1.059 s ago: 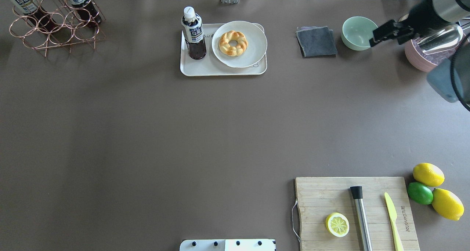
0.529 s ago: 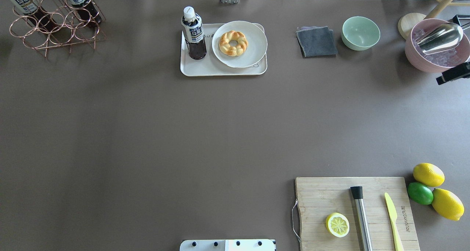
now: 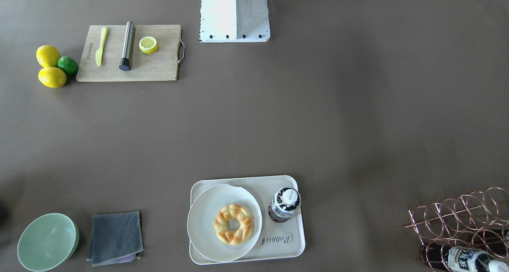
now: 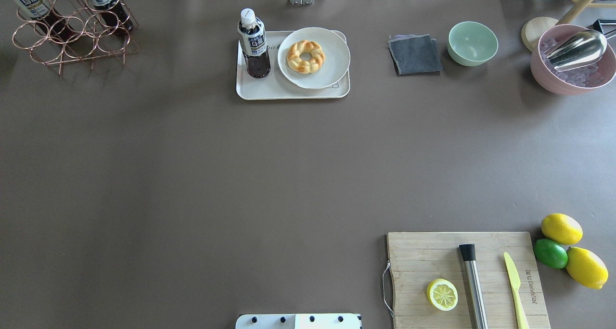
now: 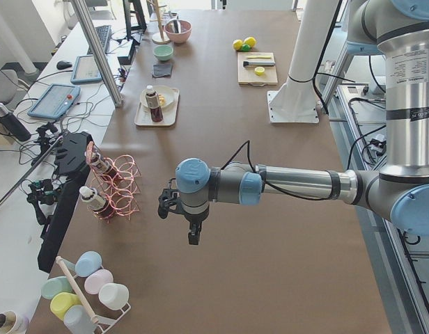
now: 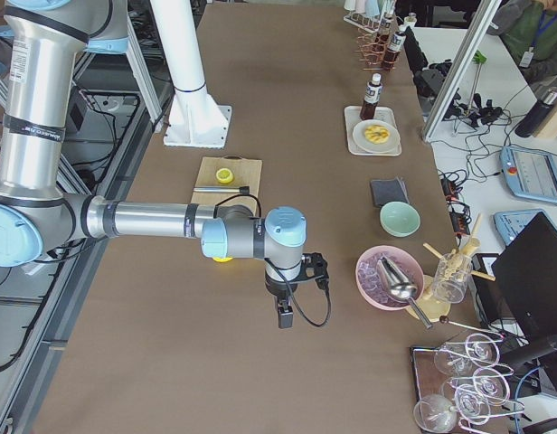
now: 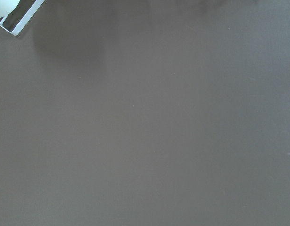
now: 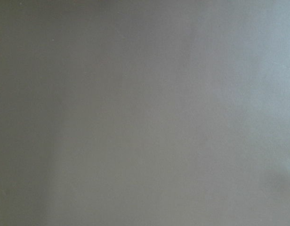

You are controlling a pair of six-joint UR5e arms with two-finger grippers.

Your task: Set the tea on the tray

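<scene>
Pulled right arm (image 6: 161,220) clear of overhead's 2 o'clock edge. Found tea (image 4: 253,43) upright on tray (image 4: 288,93), at 9 o'clock of plate (image 4: 337,59). Could not tell whether jaws of right or left arm (image 5: 298,184) were spread or pressed. Feared tall tea toppling from any nudge to tray.

Tea (image 3: 285,203) seemingly upright on tray (image 3: 297,234), beside plate (image 3: 203,220)

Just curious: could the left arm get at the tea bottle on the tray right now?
Probably yes: the tea stands upright on the tray, left end, only bare table between it and the left pincer.
</scene>
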